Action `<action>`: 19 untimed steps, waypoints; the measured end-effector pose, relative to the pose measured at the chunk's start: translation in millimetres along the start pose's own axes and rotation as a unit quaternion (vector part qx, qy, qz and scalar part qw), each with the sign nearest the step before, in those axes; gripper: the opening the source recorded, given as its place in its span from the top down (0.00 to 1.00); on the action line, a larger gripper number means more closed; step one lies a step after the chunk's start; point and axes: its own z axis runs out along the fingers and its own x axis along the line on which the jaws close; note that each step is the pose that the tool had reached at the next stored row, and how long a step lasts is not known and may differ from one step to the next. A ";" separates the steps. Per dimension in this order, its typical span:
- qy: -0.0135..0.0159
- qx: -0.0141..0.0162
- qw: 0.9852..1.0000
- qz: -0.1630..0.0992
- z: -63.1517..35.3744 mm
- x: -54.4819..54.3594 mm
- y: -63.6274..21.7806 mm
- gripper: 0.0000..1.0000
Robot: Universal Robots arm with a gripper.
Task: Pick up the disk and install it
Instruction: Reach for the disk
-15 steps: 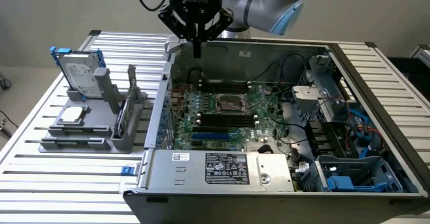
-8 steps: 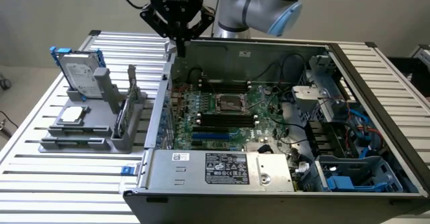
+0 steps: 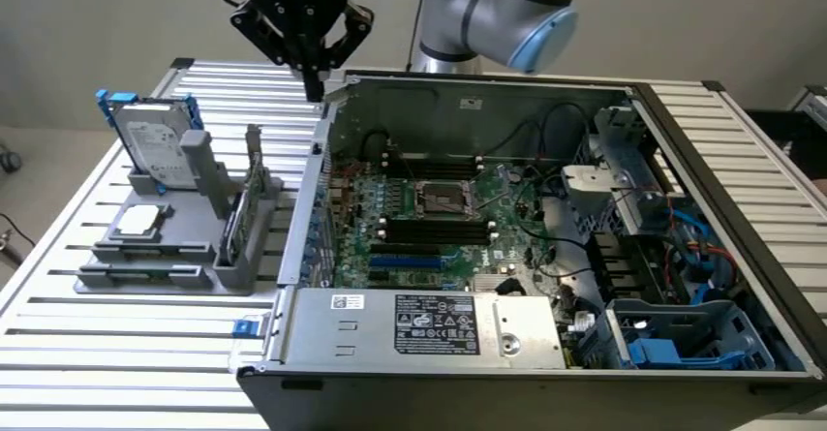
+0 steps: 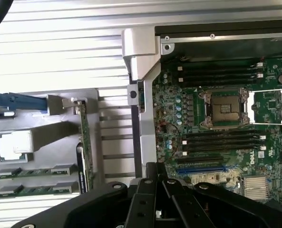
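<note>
The disk (image 3: 153, 143), a silver-grey drive with a white label in a blue carrier, stands upright in the grey holder (image 3: 181, 247) on the exterior view's left. In the wrist view its blue carrier edge (image 4: 18, 102) shows edge-on above the holder (image 4: 50, 142). My black gripper (image 3: 314, 90) hangs shut and empty above the back corner of the open computer case (image 3: 323, 150), to the right of the disk and apart from it. In the wrist view the gripper (image 4: 156, 167) has its fingers pressed together over the case's wall.
The holder also carries a small square silver chip (image 3: 136, 220) and a thin green card (image 3: 235, 228) standing on edge. Inside the case lie the motherboard (image 3: 440, 208), the power supply (image 3: 420, 326) and a blue drive bay (image 3: 672, 344). The ribbed metal table (image 3: 77, 373) surrounds everything.
</note>
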 end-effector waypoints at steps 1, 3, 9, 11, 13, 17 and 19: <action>0.000 0.001 1.000 0.000 0.1 4.6 1.7 0.89; 0.000 0.002 1.000 0.000 0.5 13.9 5.1 0.89; -0.001 0.008 1.000 0.000 1.5 41.9 14.7 0.89; -0.001 0.011 1.000 0.000 2.0 51.2 17.6 0.89; -0.001 0.013 1.000 0.000 2.5 60.5 20.3 0.89; -0.001 0.018 1.000 0.000 3.8 79.1 25.4 0.89; -0.002 0.021 1.000 0.000 4.6 88.4 27.8 0.89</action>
